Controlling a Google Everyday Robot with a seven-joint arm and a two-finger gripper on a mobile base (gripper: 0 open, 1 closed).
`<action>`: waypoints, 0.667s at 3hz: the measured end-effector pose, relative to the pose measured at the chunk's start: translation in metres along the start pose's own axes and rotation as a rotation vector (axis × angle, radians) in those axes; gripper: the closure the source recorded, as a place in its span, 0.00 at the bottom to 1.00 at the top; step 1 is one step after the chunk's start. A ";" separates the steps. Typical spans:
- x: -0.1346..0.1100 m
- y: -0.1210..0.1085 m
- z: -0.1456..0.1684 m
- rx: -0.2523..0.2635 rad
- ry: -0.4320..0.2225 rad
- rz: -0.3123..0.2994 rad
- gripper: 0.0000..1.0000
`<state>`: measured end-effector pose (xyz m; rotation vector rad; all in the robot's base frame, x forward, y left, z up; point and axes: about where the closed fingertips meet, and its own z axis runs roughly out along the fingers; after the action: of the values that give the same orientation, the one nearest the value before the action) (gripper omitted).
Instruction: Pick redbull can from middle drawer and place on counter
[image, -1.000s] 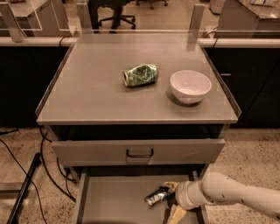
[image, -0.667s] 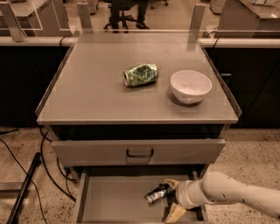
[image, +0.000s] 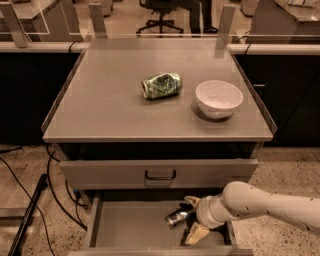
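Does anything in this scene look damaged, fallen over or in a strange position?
Yes. The green can on the counter lies on its side and looks dented, beside the upright white bowl. The redbull can also lies flat in the middle drawer, at the open gripper.
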<state>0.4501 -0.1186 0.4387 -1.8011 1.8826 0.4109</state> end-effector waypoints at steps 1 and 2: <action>0.001 -0.003 0.004 0.008 -0.002 0.005 0.23; 0.004 -0.008 0.009 0.033 -0.013 0.014 0.24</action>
<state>0.4592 -0.1181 0.4299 -1.7608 1.8830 0.3940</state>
